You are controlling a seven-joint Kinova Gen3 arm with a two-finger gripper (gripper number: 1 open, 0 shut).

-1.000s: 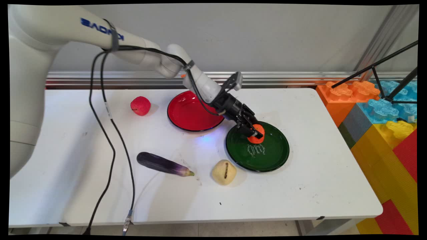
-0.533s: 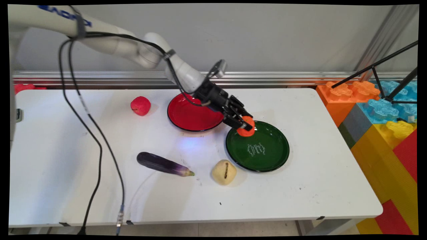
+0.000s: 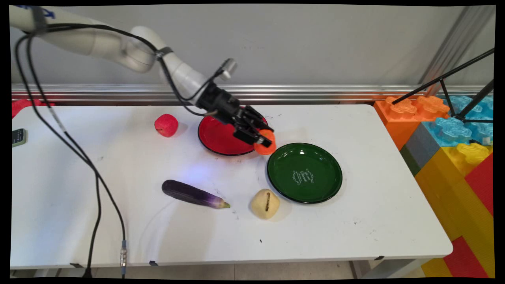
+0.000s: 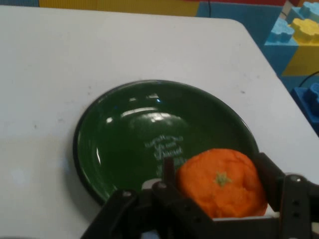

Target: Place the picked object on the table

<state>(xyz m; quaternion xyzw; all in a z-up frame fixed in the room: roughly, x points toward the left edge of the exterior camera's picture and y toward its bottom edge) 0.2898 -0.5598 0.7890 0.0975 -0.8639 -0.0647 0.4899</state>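
We record one black gripper (image 3: 261, 139), its jaws pinching an orange fruit (image 3: 265, 143) from both sides; in the hand view the fruit (image 4: 223, 182) sits between the two black fingers (image 4: 168, 172), stem end toward the camera, with the gripper (image 4: 217, 185) rising from the bottom edge. We place the fruit clear of the bench (image 3: 375, 221), held over the gap between two plates, at the right rim of the red plate (image 3: 221, 136) and just beside the upper-left rim of the green plate (image 3: 304, 172). The red plate lies toward the far edge of the bench, near its middle; the green plate lies nearer to us and to the right, its bowl bare but for white lettering at the centre, as the hand view (image 4: 124, 144) also shows. We list further: one red apple (image 3: 166, 125), left of the red plate toward the far edge; one purple eggplant (image 3: 193, 194), lying lengthwise left of centre, stem end pointing right; one pale yellow fruit (image 3: 265, 203), just beside the green plate's lower-left rim, whether touching we cannot tell. Off the bench's right end we note a stack of large coloured blocks (image 3: 453, 134), orange, blue, yellow and red, with black tripod legs (image 3: 449, 79) over them.
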